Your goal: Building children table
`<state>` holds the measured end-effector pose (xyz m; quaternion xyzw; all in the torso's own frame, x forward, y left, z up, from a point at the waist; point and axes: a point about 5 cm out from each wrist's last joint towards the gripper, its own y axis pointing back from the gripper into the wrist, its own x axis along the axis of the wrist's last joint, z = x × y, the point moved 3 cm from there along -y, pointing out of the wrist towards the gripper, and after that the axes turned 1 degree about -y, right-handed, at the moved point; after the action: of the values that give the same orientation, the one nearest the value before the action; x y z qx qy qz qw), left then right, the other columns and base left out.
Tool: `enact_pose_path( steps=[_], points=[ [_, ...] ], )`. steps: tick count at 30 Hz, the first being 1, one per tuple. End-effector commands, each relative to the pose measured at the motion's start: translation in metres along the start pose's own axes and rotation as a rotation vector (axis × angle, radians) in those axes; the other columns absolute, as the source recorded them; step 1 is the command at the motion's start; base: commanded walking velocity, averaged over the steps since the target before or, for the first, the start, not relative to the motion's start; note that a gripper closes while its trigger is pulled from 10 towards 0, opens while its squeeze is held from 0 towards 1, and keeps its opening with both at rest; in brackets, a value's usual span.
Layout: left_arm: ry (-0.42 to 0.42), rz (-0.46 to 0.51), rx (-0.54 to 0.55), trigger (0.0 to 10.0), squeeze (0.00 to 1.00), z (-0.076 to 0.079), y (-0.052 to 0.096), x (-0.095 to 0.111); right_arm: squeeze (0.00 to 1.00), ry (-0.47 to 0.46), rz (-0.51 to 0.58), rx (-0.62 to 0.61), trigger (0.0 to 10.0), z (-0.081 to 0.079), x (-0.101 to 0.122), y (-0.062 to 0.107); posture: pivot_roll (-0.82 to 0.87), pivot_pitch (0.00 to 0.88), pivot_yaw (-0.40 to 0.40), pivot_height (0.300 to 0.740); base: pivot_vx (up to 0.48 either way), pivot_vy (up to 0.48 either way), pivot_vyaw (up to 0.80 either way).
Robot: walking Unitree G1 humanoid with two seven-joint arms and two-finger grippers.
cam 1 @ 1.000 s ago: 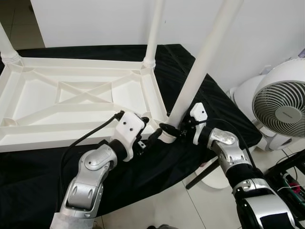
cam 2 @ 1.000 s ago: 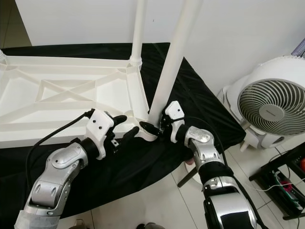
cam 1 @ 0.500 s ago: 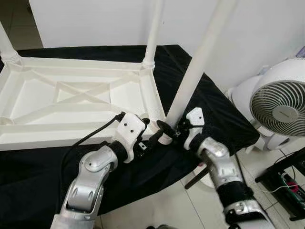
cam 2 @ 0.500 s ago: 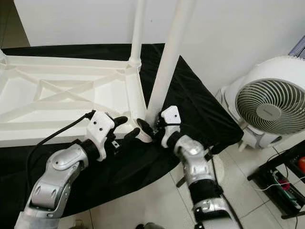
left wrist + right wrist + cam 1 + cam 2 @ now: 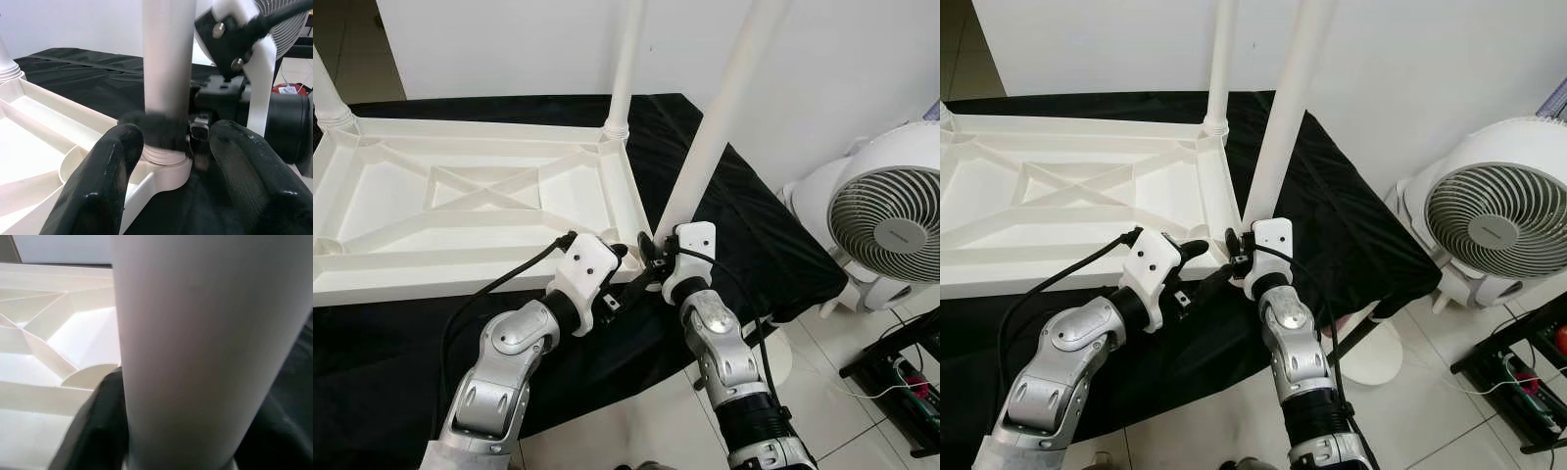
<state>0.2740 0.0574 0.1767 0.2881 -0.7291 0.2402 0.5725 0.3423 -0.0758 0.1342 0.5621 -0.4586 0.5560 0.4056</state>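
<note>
Two grippers meet at the near corner of the upside-down white table (image 5: 480,196) on the black worktop (image 5: 744,220); my right gripper (image 5: 656,262) squeezes the leg (image 5: 705,157); my left gripper (image 5: 166,161) waits open beside it; a crooked twist could jam it.

The white plastic children's table (image 5: 460,211) lies upside down, ribbed underside up. Its near white leg (image 5: 710,142) stands in the corner socket (image 5: 168,169), just beyond the open left fingertips (image 5: 105,196) and clasped by the right fingers (image 5: 105,431).
</note>
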Motion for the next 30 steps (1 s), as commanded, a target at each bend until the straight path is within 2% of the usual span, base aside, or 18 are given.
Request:
enact_pose_path(
  steps=[1,5,9,10,11,12,13,18,20,21,23,27,30],
  points=[
    [0.017,-0.011,0.067,10.0,0.00,-0.002,-0.001,-0.003,1.00,-0.010,-0.090,-0.037,10.0,0.008,-0.020,0.006,0.09,0.049,-0.141,0.740,0.000,0.000,0.00],
    [0.017,-0.010,0.068,10.0,0.00,-0.002,-0.001,-0.003,1.00,-0.042,-0.061,-0.018,10.0,0.008,-0.014,0.007,0.09,0.048,-0.141,0.740,0.000,0.000,0.00],
    [0.017,-0.010,0.071,10.0,0.00,-0.002,0.000,-0.003,1.00,-0.035,-0.014,0.028,10.0,0.019,-0.004,0.010,0.09,0.048,-0.143,0.740,0.000,0.000,0.00],
    [0.018,-0.009,0.073,10.0,0.00,-0.003,0.000,-0.003,1.00,-0.023,-0.020,0.066,10.0,0.028,-0.004,0.012,0.09,0.048,-0.143,0.740,0.000,0.000,0.00],
    [0.018,-0.009,0.073,10.0,0.00,-0.003,0.000,-0.003,1.00,-0.023,-0.020,0.066,10.0,0.028,-0.004,0.012,0.09,0.048,-0.143,0.740,0.000,0.000,0.00],
    [0.017,-0.010,0.073,10.0,0.00,-0.003,0.000,-0.003,0.69,-0.019,-0.023,0.094,10.0,0.032,-0.003,0.013,0.09,0.049,-0.142,0.740,0.000,0.000,0.00],
    [0.018,-0.010,0.073,10.0,0.00,-0.003,0.000,-0.003,0.00,-0.005,-0.017,0.133,10.0,0.035,-0.002,0.015,0.09,0.049,-0.141,0.740,0.000,0.000,0.00],
    [0.016,-0.011,0.072,10.0,0.00,-0.003,0.001,-0.003,0.00,0.007,-0.013,0.179,10.0,0.041,0.000,0.018,0.09,0.052,-0.140,0.740,0.000,0.000,0.00],
    [0.016,-0.011,0.072,10.0,0.00,-0.004,0.001,-0.003,0.00,0.049,-0.008,0.301,10.0,0.049,0.004,0.020,0.08,0.060,-0.132,0.740,0.000,0.000,0.00],
    [0.016,-0.011,0.072,10.0,0.00,-0.004,0.001,-0.003,0.00,0.049,-0.008,0.301,10.0,0.049,0.004,0.020,0.08,0.060,-0.132,0.740,0.000,0.000,0.00],
    [0.016,-0.012,0.070,10.0,0.00,-0.004,0.000,-0.003,0.00,0.086,-0.007,0.421,10.0,0.054,0.010,0.020,0.08,0.063,-0.130,0.740,0.000,0.000,0.00],
    [0.016,-0.012,0.069,10.0,0.00,-0.004,0.000,-0.003,0.00,0.091,-0.009,0.444,10.0,0.055,0.011,0.019,0.08,0.063,-0.130,0.740,0.000,0.000,0.00],
    [0.012,-0.012,0.073,10.0,0.00,-0.006,0.000,-0.002,0.00,0.149,-0.026,0.518,10.0,0.053,0.010,0.012,0.09,0.071,-0.127,0.740,0.000,0.000,0.00]
  ],
)
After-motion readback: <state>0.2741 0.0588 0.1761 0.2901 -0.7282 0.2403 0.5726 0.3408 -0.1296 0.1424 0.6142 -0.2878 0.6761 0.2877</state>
